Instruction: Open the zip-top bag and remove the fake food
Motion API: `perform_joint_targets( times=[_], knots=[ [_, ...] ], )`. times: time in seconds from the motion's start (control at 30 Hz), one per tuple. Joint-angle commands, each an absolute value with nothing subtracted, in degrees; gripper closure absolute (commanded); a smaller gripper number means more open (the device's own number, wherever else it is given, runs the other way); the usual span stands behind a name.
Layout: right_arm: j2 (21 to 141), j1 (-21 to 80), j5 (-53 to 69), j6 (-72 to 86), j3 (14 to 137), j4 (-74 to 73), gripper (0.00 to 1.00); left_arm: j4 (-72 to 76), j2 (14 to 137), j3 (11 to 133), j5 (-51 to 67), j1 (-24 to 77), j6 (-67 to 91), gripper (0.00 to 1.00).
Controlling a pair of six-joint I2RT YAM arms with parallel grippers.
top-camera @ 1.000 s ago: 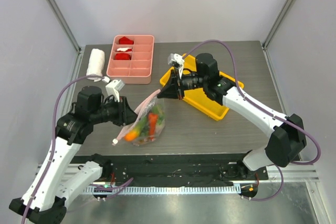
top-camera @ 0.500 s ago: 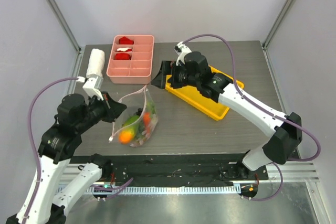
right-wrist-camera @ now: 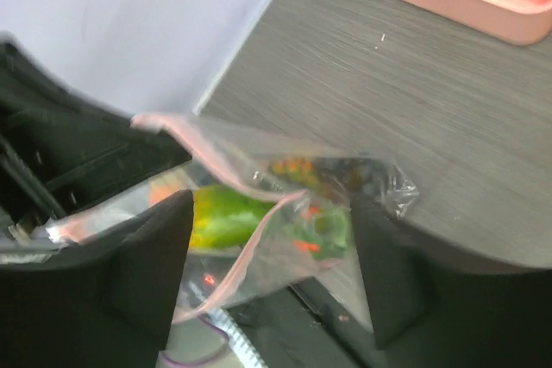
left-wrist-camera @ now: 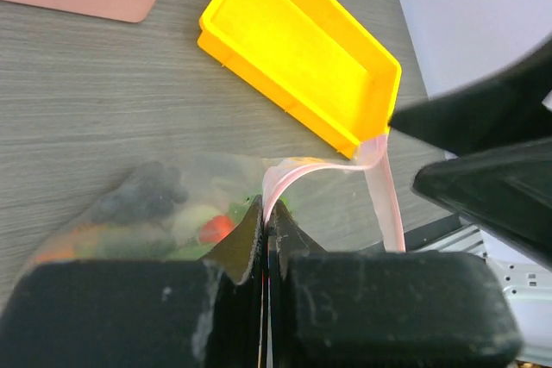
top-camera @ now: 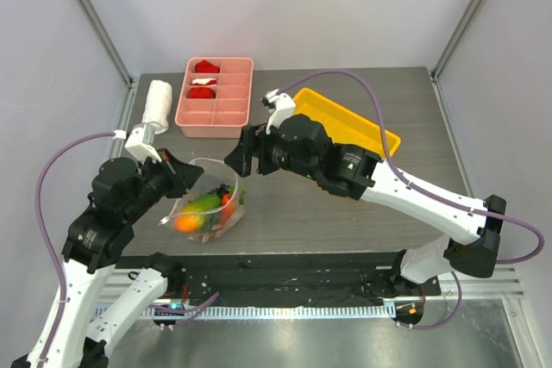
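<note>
Left gripper (left-wrist-camera: 266, 213) is pressed tight together, pinching one lip of the pale pink zip strip (left-wrist-camera: 297, 170) on the zip-top bag (top-camera: 210, 206). The mouth of the bag is pulled open, and the other lip of the strip loops away toward the right gripper (top-camera: 237, 151). That one has its fingers (right-wrist-camera: 159, 269) spread wide with nothing clamped between them. It sits just beside the far edge of the bag, and whether a fingertip actually touches the strip can't be told.

The bag hangs from the left gripper's pinch and sags toward the desk (top-camera: 345, 213) at the near left. The fake food (top-camera: 200, 210) is all inside it, bunched at the bottom: a green-and-orange mango (right-wrist-camera: 226, 217), dark grapes (left-wrist-camera: 147, 200), and some orange and red bits too blurry to name.

Further out, a yellow bin (top-camera: 362, 127) is behind the right arm, a pink divided tray (top-camera: 216, 114) with red and white pieces (top-camera: 203, 79) sits at the back, and a rolled white towel (top-camera: 157, 102) is just left of the tray
</note>
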State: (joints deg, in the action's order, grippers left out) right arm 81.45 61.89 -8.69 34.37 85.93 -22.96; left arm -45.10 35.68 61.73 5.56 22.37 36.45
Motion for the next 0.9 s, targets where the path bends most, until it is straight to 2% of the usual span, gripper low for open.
perform_joint_targets(
  times=[0.0, 0.03, 0.07, 0.13, 0.2, 0.3, 0.57, 0.6, 0.7, 0.73, 0.8, 0.83, 0.87],
  knots=[
    [81.03, 63.8, -8.0, 24.89, 89.81, -22.75, 0.56, -37.35, 36.47, 61.87, 5.45, 22.24, 38.67, 1.0],
    [81.47, 64.42, -7.04, 23.83, 92.0, -23.46, 0.83, -37.01, 36.82, 61.87, 5.97, 22.24, 38.76, 1.0],
    [82.08, 64.68, -6.51, 21.99, 93.67, -24.6, 0.9, -36.83, 37.26, 61.79, 5.89, 22.24, 38.76, 1.0],
    [86.21, 65.21, -5.97, 20.31, 100.67, -30.82, 0.96, -36.13, 37.79, 61.0, 5.45, 22.24, 38.93, 1.0],
    [90.85, 67.32, -7.38, 17.23, 105.62, -37.31, 0.96, -34.63, 38.05, 60.3, 4.4, 22.24, 39.63, 1.0],
    [93.86, 67.59, -4.75, 18.01, 109.25, -38.76, 0.96, -31.91, 38.32, 59.15, 5.01, 22.24, 40.51, 1.0],
    [95.46, 67.68, -4.48, 24.17, 100.82, -36.21, 0.96, -27.16, 38.14, 56.08, 6.06, 22.24, 43.15, 1.0],
    [95.01, 67.59, -3.96, 24.34, 98.03, -35.25, 0.94, -26.72, 37.97, 55.38, 6.24, 22.24, 43.24, 1.0],
    [93.26, 67.33, 0.33, 24.34, 92.84, -32.36, 0.74, -26.19, 37.88, 53.88, 5.8, 22.24, 43.24, 1.0],
    [93.08, 66.63, 2.18, 25.22, 91.77, -31.56, 0.61, -25.5, 37.88, 53.27, 5.45, 22.24, 43.5, 1.0],
    [92.55, 65.92, 3.07, 27.67, 89.4, -28.41, 0.52, -24.35, 37.53, 52.12, 5.45, 22.24, 44.56, 1.0],
    [92.11, 65.57, 1.68, 29.6, 86.6, -26.91, 0.4, -23.82, 37.36, 50.55, 5.19, 22.24, 45.08, 1.0],
    [91.24, 65.13, 1.32, 34.06, 84.4, -24.72, 0.33, -22.86, 37.18, 49.67, 4.75, 22.24, 45.61, 1.0]
  ],
)
